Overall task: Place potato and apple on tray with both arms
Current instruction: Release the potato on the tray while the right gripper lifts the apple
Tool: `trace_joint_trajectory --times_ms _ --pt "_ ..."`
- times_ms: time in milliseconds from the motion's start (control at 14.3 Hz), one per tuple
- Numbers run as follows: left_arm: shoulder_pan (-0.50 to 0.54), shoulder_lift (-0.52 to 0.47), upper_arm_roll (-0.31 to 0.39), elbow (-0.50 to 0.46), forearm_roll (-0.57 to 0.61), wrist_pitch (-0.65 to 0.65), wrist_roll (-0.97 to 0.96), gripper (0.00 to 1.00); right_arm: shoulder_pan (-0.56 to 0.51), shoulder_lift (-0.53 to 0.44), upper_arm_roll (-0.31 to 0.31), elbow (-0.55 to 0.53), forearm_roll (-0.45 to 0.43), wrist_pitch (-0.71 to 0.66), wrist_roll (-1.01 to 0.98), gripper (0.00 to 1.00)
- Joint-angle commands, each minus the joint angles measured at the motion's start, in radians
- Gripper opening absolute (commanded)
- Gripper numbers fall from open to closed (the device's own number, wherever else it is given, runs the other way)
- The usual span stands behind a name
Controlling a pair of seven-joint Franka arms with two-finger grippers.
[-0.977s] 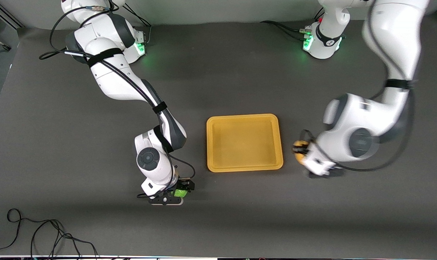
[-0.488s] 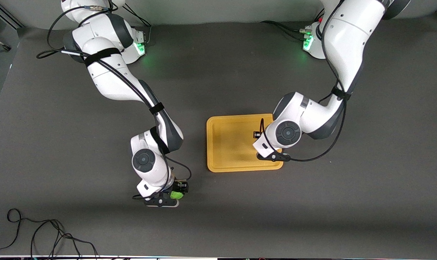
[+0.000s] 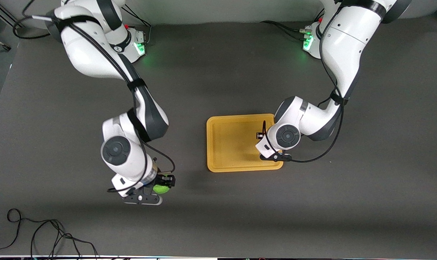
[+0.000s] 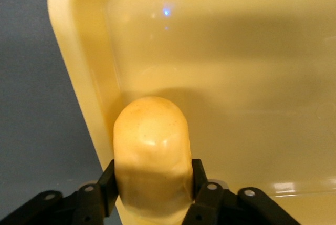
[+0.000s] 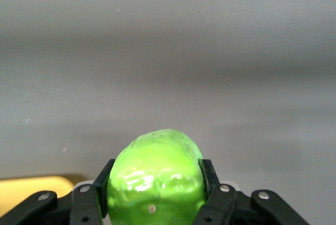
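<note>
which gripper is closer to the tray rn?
Left. The left gripper, holding the potato, is over the tray; the right gripper holds the apple off it.

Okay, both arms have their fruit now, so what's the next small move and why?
Probably lower the left gripper and open its jaws: it holds the potato over the tray, just inside the rim. The right gripper, shut on the apple, is over bare table and has to travel to the tray first.

Dark grey table mat is covering the work surface. Loose black cable is lying coiled at its near corner.
</note>
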Motion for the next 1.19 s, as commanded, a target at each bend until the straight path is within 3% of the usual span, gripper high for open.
trace_joint_trajectory --times_ms 0,209,419,767,1116 --pt "-0.007 -0.005 0.002 -0.011 0.021 0.023 -0.021 0.83 0.010 -0.117 0.006 -0.036 -0.005 -0.116 0.000 0.52" --pt "0.009 -0.020 0.013 -0.008 0.031 0.003 -0.021 0.85 0.018 -0.178 0.012 -0.039 -0.003 -0.244 0.008 0.52" --pt "0.074 -0.140 0.016 0.010 0.032 -0.099 0.002 0.95 0.022 -0.238 0.012 -0.108 -0.002 -0.250 0.008 0.52" --pt "0.290 -0.391 0.013 0.084 0.020 -0.403 0.284 0.95 0.027 -0.347 0.013 -0.300 0.007 -0.161 0.019 0.52" --pt "0.461 -0.525 0.016 0.095 0.029 -0.407 0.513 1.00 0.172 -0.317 0.010 -0.334 0.032 -0.055 0.182 0.52"
